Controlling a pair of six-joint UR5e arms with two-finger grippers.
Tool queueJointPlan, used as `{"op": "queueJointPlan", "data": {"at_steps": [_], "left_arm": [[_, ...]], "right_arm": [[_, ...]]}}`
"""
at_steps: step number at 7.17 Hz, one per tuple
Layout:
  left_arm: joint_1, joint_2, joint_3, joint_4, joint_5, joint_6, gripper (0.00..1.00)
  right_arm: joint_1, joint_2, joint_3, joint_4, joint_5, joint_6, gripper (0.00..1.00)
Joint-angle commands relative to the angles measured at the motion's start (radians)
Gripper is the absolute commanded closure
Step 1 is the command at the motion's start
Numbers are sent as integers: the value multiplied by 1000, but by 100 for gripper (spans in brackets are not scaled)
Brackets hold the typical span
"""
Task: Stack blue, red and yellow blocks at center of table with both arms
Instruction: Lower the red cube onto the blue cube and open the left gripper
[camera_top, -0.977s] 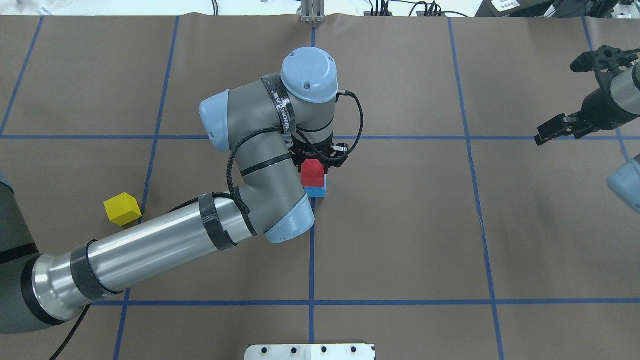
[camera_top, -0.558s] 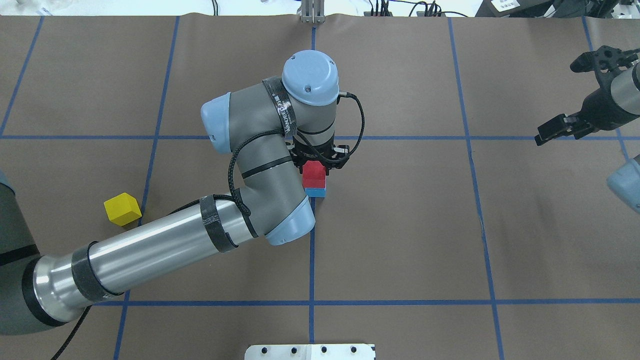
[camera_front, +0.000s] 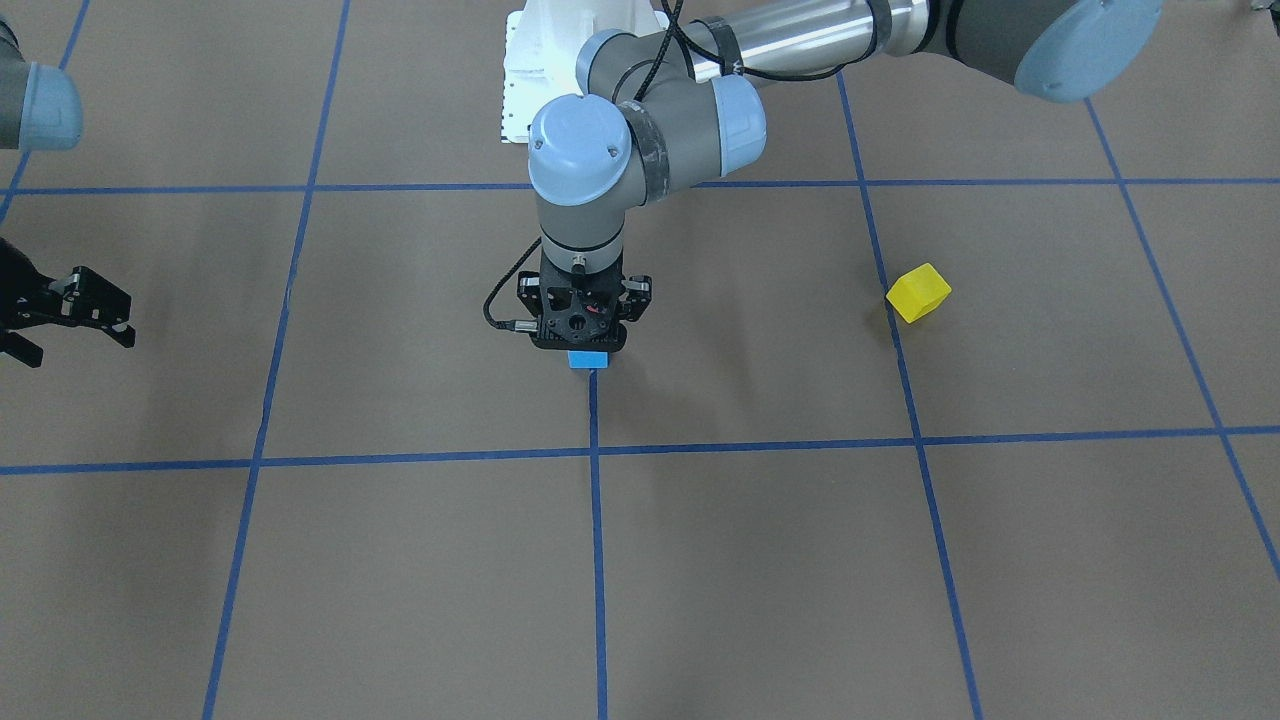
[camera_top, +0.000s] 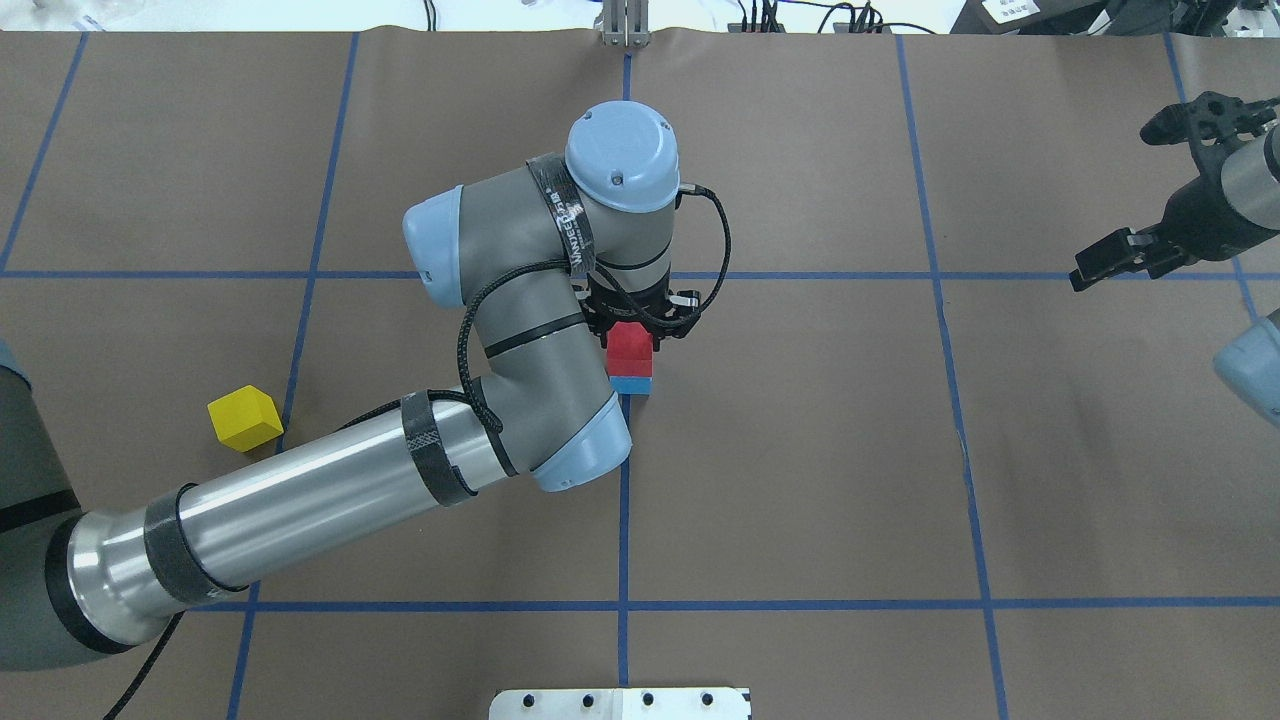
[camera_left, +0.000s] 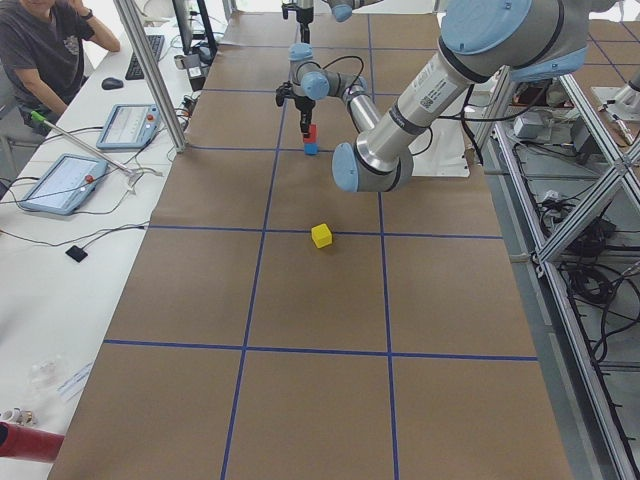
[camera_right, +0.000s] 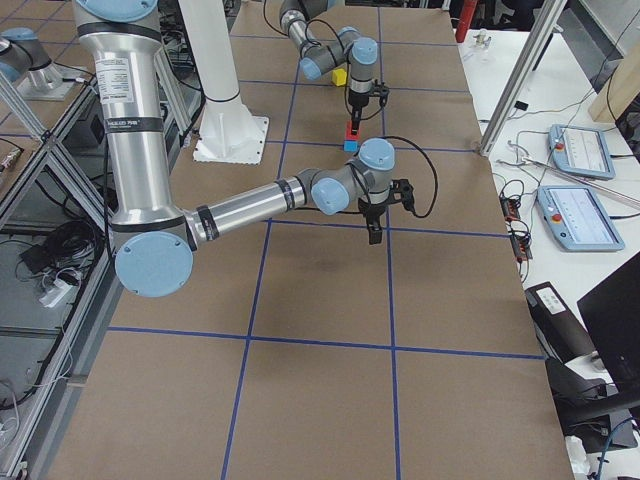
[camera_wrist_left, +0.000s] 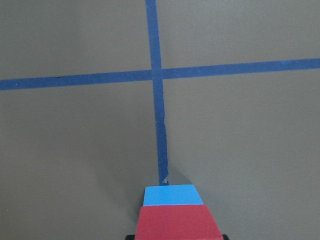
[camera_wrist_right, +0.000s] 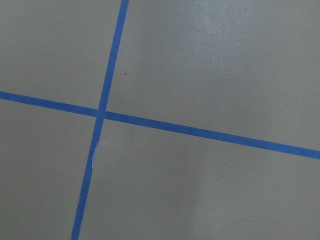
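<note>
My left gripper (camera_top: 636, 328) is shut on the red block (camera_top: 630, 350) and holds it straight down on top of the blue block (camera_top: 631, 385) on the table's centre tape line. In the left wrist view the red block (camera_wrist_left: 177, 222) sits right over the blue block (camera_wrist_left: 172, 195), and I cannot tell whether they touch. In the front view only the blue block (camera_front: 588, 360) shows under the gripper (camera_front: 580, 335). The yellow block (camera_top: 245, 418) lies alone on the robot's left side. My right gripper (camera_top: 1100, 262) hovers open and empty at the far right.
Blue tape lines (camera_top: 623, 500) divide the brown table cover into squares. The white robot base plate (camera_top: 620, 703) is at the near edge. The left arm's elbow (camera_top: 560, 420) hangs over the area just left of the stack. An operator sits at a side desk (camera_left: 45, 50).
The left gripper still holds the red block over the blue block. The right arm and the yellow block have not moved.
</note>
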Motion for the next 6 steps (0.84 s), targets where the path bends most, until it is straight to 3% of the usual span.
{"op": "queueJointPlan", "data": {"at_steps": [1, 4, 6], "left_arm": [[4, 1, 3, -10, 2, 0, 61], [4, 1, 5, -11, 2, 5, 38], [4, 4, -1, -8, 2, 9, 34]], "right_arm": [[-2, 0, -2, 0, 0, 0, 0], [0, 0, 0, 0, 0, 0, 0], [0, 0, 0, 0, 0, 0, 0]]}}
